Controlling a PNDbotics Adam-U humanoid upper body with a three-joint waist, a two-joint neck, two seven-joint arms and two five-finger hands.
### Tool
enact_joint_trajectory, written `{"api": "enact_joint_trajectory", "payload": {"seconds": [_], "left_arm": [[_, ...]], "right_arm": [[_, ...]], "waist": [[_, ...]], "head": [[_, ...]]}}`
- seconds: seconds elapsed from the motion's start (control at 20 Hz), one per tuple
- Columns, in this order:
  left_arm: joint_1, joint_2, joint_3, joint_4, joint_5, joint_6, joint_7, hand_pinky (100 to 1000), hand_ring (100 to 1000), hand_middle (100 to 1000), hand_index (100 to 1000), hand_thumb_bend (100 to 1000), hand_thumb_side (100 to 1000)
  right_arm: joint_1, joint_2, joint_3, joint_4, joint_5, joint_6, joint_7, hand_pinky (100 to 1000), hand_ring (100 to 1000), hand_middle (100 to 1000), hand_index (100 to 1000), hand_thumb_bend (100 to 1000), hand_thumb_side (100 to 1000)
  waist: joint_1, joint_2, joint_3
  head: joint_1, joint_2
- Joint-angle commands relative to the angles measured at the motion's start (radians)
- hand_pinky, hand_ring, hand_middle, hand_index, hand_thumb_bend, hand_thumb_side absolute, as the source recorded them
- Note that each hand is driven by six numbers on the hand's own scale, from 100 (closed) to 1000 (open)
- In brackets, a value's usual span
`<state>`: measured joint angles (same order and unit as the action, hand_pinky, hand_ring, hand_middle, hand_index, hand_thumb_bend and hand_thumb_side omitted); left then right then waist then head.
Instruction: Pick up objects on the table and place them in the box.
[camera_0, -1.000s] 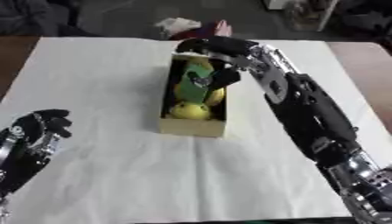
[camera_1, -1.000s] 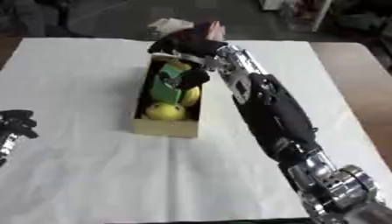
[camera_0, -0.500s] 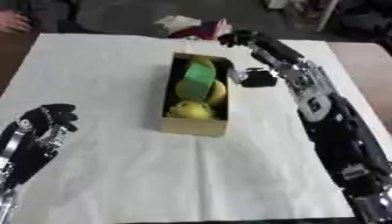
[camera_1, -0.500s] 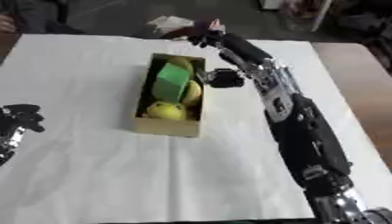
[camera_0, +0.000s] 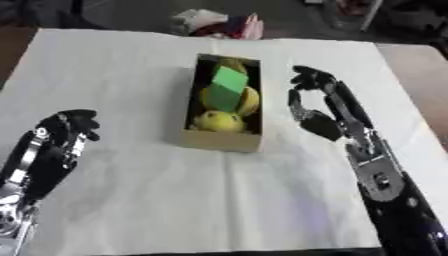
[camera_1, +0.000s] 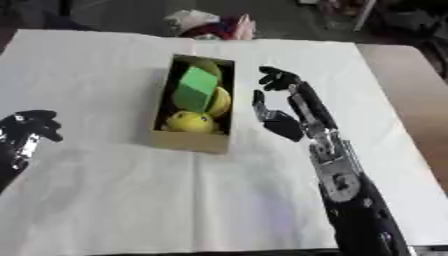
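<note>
i see my right hand (camera_0: 319, 107) relaxed, holding nothing, just right of the tan box (camera_0: 219, 141) with a green block (camera_0: 228, 86) atop yellow fruit (camera_0: 218, 120); left hand (camera_0: 54, 145) idle, fingers curled to the right.

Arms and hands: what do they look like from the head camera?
Both are mostly black. The right hand has dark fingers on a slim black forearm with silver joint hardware near the wrist. The left hand is black with pale silver edging along its forearm. No cables or markings can be made out.
</note>
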<state>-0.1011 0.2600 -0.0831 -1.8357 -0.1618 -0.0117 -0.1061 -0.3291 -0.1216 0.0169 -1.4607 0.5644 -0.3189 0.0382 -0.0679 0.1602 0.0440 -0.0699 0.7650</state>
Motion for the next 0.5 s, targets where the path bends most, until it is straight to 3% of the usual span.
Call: {"api": "enact_joint_trajectory", "payload": {"seconds": [0.05,0.5], "left_arm": [[-0.001,-0.007,-0.004,-0.002,0.016,-0.006,0.011,784,581,596,755,100,716],[0.013,-0.030,-0.021,0.020,0.030,-0.015,0.014,783,575,588,747,100,728]], "right_arm": [[0.049,0.001,0.020,-0.057,-0.059,0.007,-0.034,765,707,701,897,100,520],[0.254,-0.017,0.058,-0.246,-0.209,0.026,0.013,760,695,685,894,100,475]], "waist": [[0.007,-0.012,-0.004],[0.011,-0.020,-0.007]], "head": [[0.009,0.005],[0.029,0.005]]}}
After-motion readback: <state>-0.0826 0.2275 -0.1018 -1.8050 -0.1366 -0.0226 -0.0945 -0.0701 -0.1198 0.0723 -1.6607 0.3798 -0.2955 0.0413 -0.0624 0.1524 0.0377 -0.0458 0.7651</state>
